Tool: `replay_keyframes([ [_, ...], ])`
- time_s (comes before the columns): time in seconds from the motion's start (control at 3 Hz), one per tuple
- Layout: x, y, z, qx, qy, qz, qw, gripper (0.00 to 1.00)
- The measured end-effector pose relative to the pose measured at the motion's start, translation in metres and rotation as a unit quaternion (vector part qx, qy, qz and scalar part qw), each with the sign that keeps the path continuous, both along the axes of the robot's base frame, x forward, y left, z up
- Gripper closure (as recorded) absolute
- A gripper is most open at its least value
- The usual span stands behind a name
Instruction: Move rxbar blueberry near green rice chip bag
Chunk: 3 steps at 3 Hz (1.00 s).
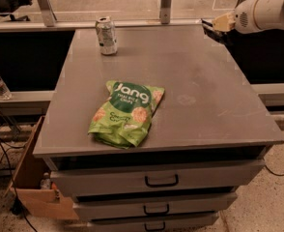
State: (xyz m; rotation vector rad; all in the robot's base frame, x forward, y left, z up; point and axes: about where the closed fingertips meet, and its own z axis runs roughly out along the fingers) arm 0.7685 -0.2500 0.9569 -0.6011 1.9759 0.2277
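The snack bar we cannot pick out; it may sit at the gripper (213, 27), which hangs over the table's (205, 105) back right edge, its grasp impossible to tell. A loose hold there could drop the bar off the edge, well apart from the chip bag (126, 114).

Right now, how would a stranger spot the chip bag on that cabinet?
On top of the grey drawer cabinet, the green rice chip bag lies near the front edge, left of centre. It alone is bright green and crinkled; the silver can stands at the far left corner, and the robot's gripper is by the far right corner.
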Motion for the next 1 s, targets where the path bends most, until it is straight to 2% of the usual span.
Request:
replay_keyframes([
  [0.33, -0.013, 0.008, -0.014, -0.018, 0.029, 0.03, 0.9989, 1.0],
  [0.67, -0.012, 0.008, -0.015, -0.017, 0.03, 0.03, 0.999, 1.0],
  [1.0, -0.016, 0.019, -0.018, -0.012, 0.038, 0.048, 0.9981, 1.0],
])
